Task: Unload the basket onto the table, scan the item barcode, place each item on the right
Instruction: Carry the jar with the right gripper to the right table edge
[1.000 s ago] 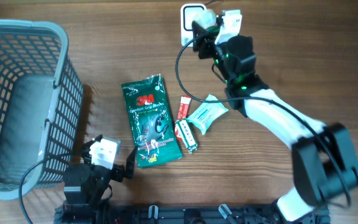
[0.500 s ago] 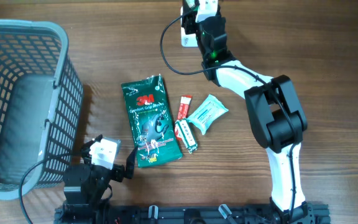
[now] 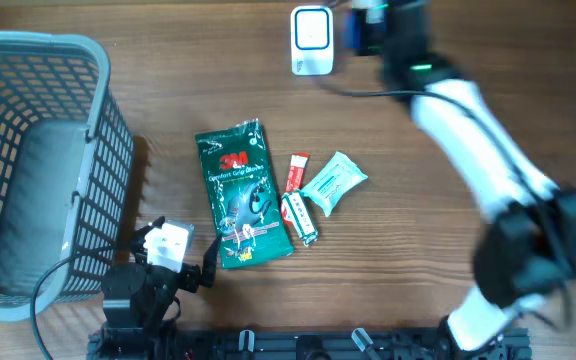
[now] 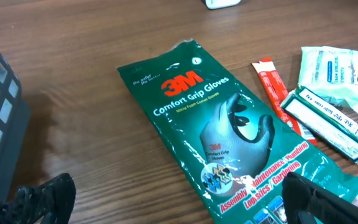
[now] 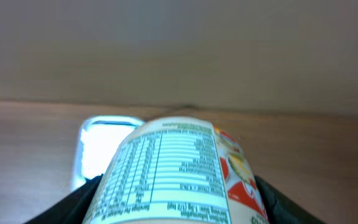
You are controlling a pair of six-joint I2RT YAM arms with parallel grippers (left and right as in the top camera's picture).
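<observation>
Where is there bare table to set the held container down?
Bare wood lies between the basket and the scanner, and between the wipes pack and the right arm. Crowded: mid-table, where the glove pack, red stick, white stick and wipes sit close together.

Green glove packet (image 4: 222,137) lies beside red sachet (image 4: 271,79).

The right arm (image 3: 473,130) has a long white link between black joint housings, all blurred, with a small green light (image 3: 420,68) near the wrist and a thin black cable (image 3: 353,92) running off it. The left arm (image 3: 140,292) is black and blocky, topped by a white box (image 3: 171,240), with a black looping cable (image 3: 48,283) beside it. Its jaws are matte black with a pebbled surface. The right arm's jaws show only as plain black edges.
</observation>
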